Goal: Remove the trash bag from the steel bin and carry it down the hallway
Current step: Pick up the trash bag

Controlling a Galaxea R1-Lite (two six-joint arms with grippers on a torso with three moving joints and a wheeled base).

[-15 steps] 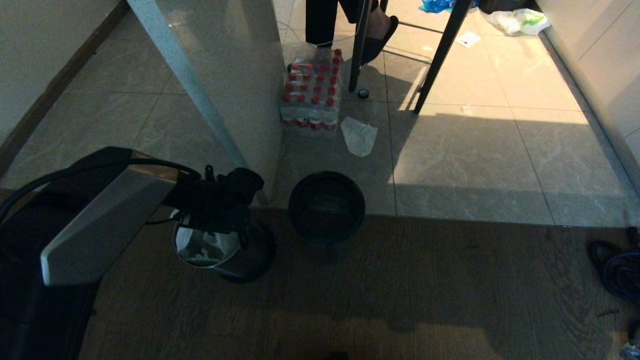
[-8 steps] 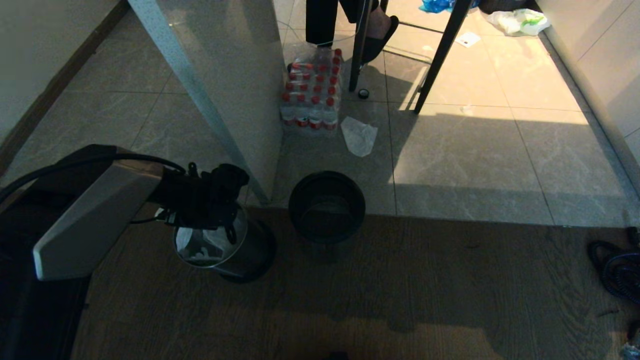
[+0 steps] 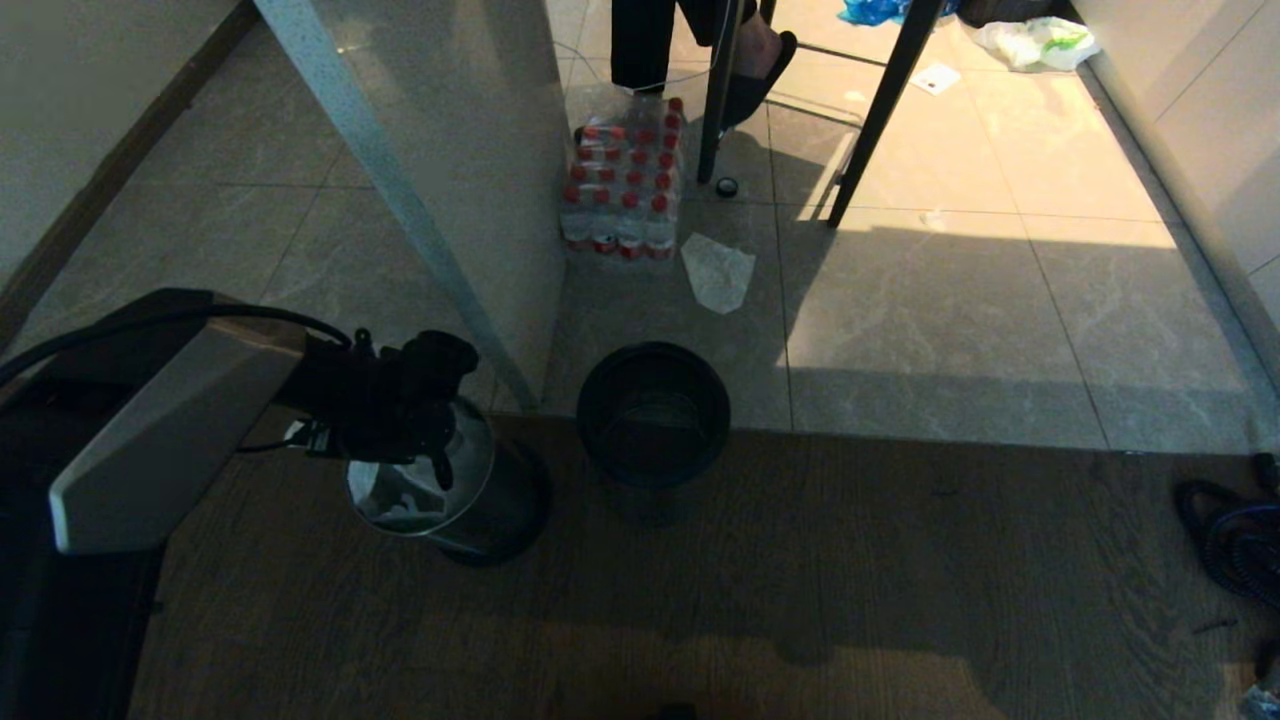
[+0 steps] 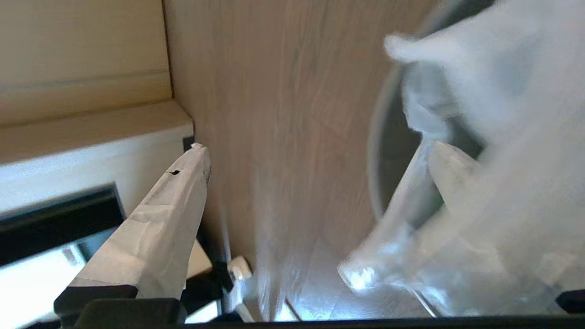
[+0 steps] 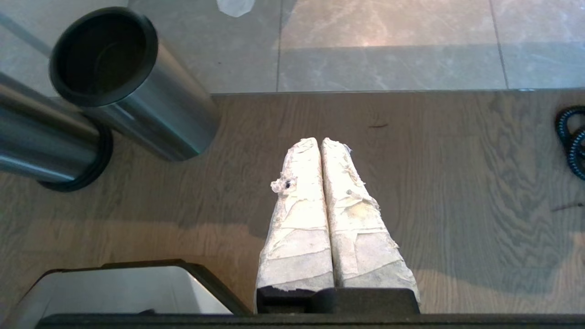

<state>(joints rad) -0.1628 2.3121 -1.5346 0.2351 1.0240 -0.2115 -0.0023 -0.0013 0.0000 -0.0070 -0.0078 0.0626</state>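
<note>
Wood-grain flooring bears the cylindrical brushed steel bin (image 3: pixel 455 500); left gripper (image 3: pixel 425 455) fingers spread over its crinkled translucent trash bag (image 4: pixel 480 183).

Grey left arm (image 3: pixel 170 440), black cable (image 3: pixel 150 325); white-taped fingers (image 5: pixel 315 214)

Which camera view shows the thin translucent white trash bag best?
The left wrist view: the trash bag fills its side, close up. The head view shows only a dim part inside the shiny steel bin. The right wrist view shows none.

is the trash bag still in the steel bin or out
In. The trash bag sits inside the upright steel bin, pale plastic showing below the rim; the open left gripper hangs at the bin's mouth, not closed on it.
</note>
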